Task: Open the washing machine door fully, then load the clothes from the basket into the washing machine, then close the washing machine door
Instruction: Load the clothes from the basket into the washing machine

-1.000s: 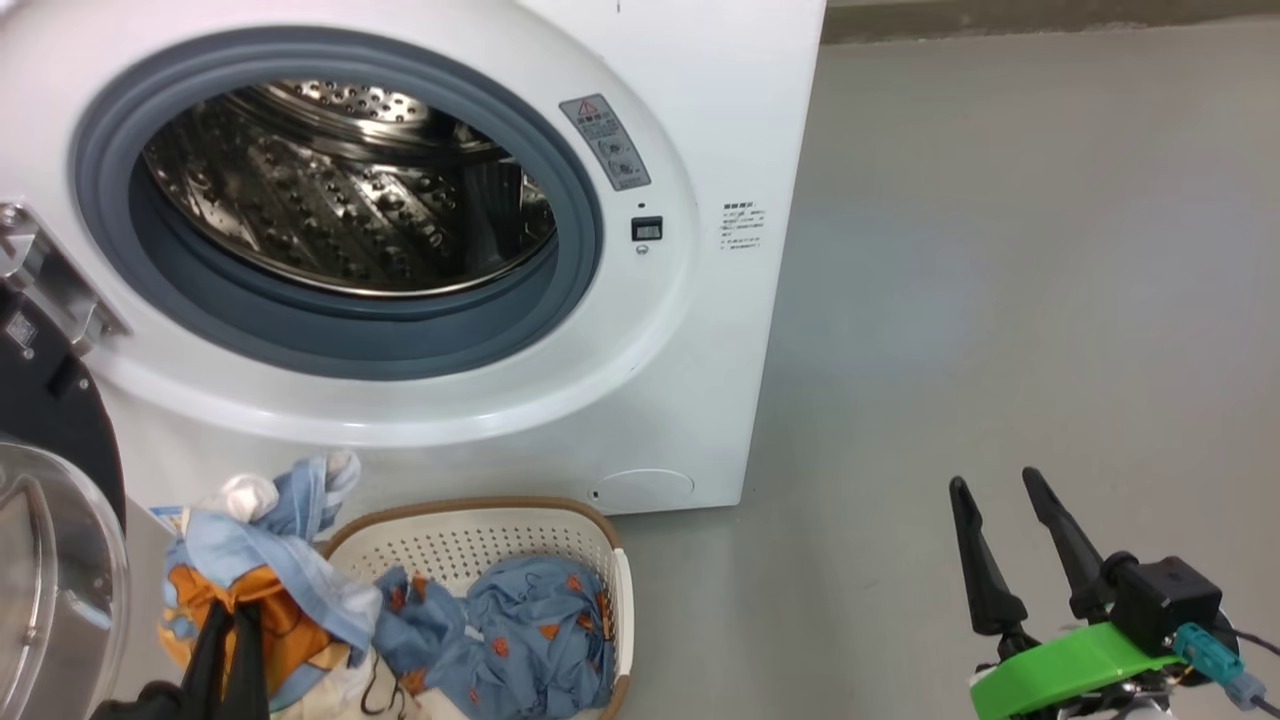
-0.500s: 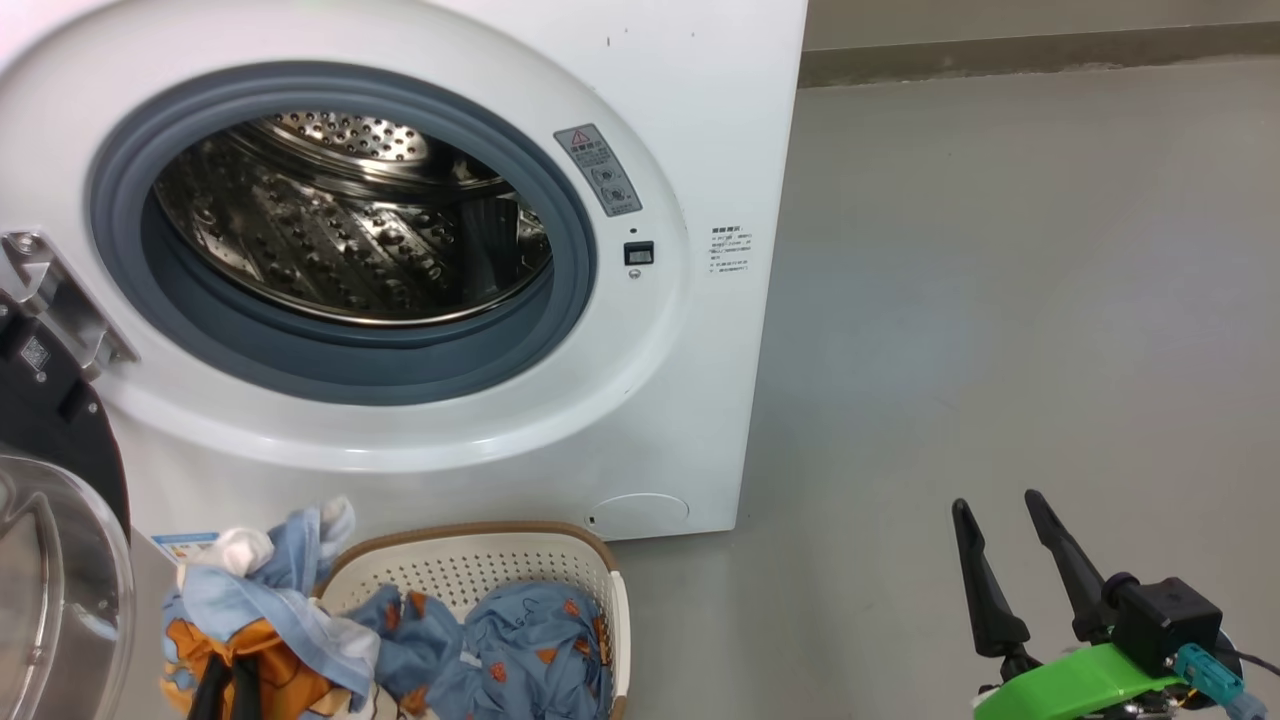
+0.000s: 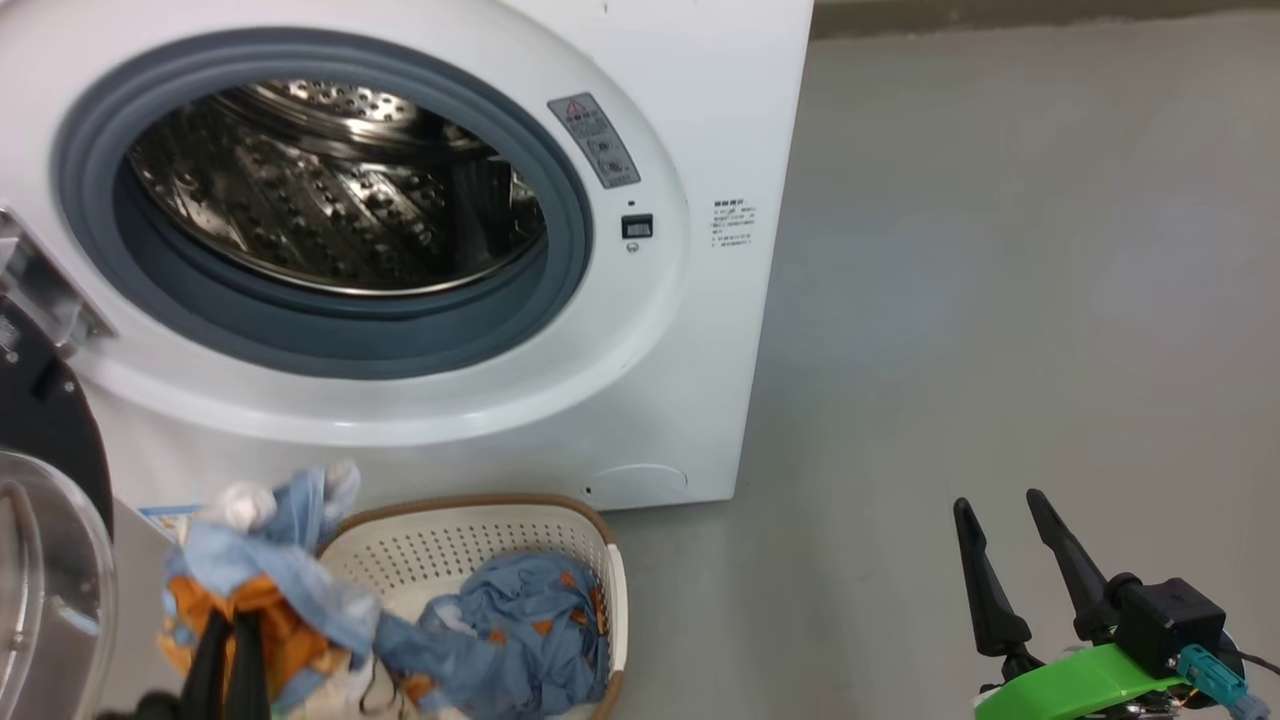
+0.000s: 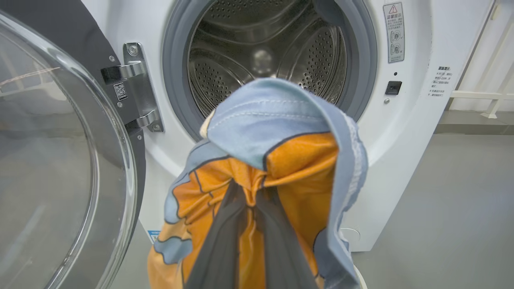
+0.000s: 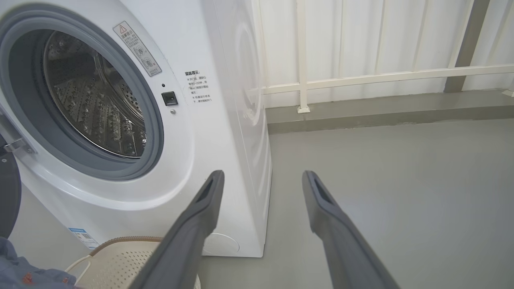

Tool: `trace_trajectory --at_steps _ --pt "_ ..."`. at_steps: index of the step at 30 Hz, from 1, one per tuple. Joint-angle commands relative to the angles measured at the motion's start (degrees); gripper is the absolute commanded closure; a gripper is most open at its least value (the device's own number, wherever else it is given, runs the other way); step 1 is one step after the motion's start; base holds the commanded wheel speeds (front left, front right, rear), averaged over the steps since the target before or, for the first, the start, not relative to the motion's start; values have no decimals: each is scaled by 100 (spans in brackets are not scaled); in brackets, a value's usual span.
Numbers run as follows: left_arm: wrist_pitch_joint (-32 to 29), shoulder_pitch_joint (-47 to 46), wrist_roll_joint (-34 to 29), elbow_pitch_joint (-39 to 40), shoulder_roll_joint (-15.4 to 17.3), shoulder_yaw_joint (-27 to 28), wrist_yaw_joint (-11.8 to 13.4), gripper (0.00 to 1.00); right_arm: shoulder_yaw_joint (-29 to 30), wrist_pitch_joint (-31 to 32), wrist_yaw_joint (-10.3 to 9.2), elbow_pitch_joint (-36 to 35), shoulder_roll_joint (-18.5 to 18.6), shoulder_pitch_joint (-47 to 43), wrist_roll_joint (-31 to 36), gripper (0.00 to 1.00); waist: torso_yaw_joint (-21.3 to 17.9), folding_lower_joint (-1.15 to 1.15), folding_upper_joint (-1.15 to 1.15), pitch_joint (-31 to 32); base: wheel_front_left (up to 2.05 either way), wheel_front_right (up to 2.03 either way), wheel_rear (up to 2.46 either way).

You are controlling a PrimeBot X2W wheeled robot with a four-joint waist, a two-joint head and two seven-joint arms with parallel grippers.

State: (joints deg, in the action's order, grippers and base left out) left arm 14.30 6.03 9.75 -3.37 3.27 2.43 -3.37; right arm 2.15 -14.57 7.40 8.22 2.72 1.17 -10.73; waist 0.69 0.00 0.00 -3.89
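Two grippers show. The left gripper is clamped tight on the clothes, pinching an orange-and-blue fold held up just in front of the washing machine, below its opening. The rest of the fabric trails into the basket, which sits at the machine's front base. The right gripper has its fingers spread wide and grips nothing, well off the machine's right side over the floor. The washing machine door is swung open on the machine's left, and the steel drum is exposed.
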Motion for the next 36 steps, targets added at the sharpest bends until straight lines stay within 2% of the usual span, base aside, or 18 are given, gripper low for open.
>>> trace_trajectory --at_steps 1,11,22,30,36 --pt "70 -410 17 131 27 198 -55 100 -154 -43 9 -162 16 170 -23 0 -34 0 0 -153 0 0 0" --pt "70 -1824 -43 -35 53 273 -208 100 -241 -43 9 -210 16 457 -81 0 -205 0 0 -726 0 0 0" --pt "70 -3485 -159 -549 367 358 -340 100 -285 -43 9 -286 16 792 -130 0 -446 0 0 -1532 0 0 0" --pt "70 -4645 -209 -969 476 393 -375 100 -363 -43 9 -402 16 1079 -203 0 -633 0 0 -2383 0 0 0" --pt "70 -5424 -181 -1668 556 305 -393 100 -391 -43 9 -499 16 1279 -282 0 -730 0 0 -3024 0 0 0"
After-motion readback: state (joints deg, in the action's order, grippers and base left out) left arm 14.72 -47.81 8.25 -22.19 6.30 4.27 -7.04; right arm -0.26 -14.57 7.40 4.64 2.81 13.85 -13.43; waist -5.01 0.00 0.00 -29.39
